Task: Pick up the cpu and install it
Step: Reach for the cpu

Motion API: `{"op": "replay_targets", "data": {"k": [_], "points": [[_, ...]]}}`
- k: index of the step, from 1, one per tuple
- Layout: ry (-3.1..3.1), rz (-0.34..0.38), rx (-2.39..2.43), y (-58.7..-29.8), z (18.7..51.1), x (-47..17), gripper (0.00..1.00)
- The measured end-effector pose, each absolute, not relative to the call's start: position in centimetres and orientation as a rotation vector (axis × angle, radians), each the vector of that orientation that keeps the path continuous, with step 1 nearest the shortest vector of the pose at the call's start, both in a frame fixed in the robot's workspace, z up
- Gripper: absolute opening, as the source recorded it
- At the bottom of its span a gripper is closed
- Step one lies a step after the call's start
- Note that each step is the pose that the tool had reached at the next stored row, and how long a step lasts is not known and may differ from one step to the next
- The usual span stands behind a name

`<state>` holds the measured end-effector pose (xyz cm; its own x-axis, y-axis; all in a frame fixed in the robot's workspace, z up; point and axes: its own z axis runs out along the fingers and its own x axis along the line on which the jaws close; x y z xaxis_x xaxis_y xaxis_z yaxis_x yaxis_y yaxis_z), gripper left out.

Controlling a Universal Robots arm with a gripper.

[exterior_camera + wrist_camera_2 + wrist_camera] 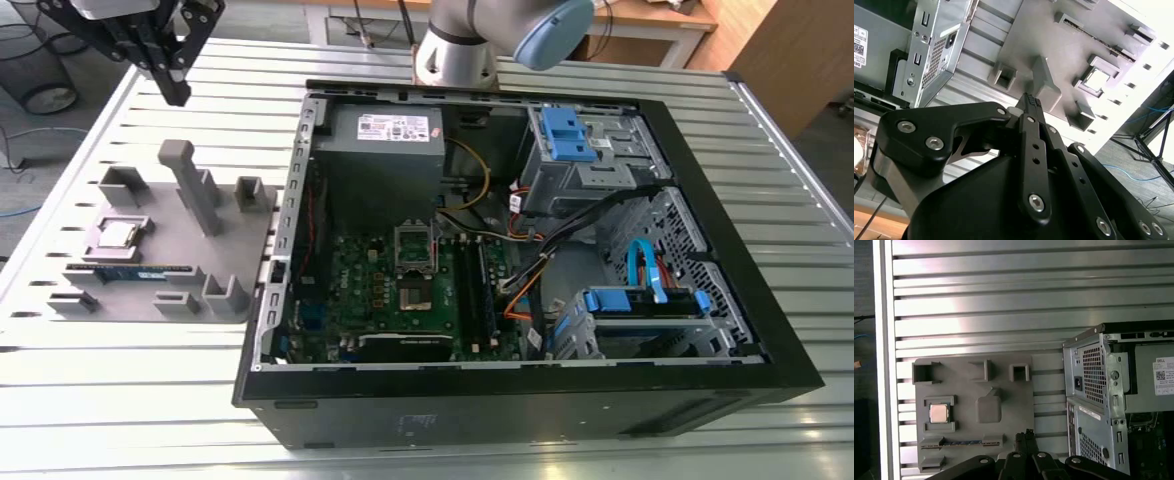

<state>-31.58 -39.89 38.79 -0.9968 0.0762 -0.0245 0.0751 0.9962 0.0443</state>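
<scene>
"Silver-lidded cpu [118, 235]: where is it?"

"Flat in its nest on the grey plate [154, 250], which lies on the worktop [134, 400] just beside the case [534, 405], at the exterior view's left. Low blocks hug its edges, I judge to keep it square for a grasp from above."

"And the tool [174, 95]?"

"Clenched on nothing. It hangs high over the plate's far side, well apart from the cpu. The first wrist view looks past it at the cpu [938, 413], lid up."

"Anything close by?"

"A memory stick [127, 270] lies in its own slot just beside the cpu."

"The socket [414, 245]?"

"On the board inside the case. With the cpu out on the plate, I judge neither pickup nor install is done."
</scene>
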Motion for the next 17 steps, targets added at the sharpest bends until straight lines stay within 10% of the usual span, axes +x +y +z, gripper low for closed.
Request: {"op": "replay_targets", "data": {"k": [17], "points": [[3.112,0.068,0.118,-39.9,37.7,-34.7,0.11]]}}
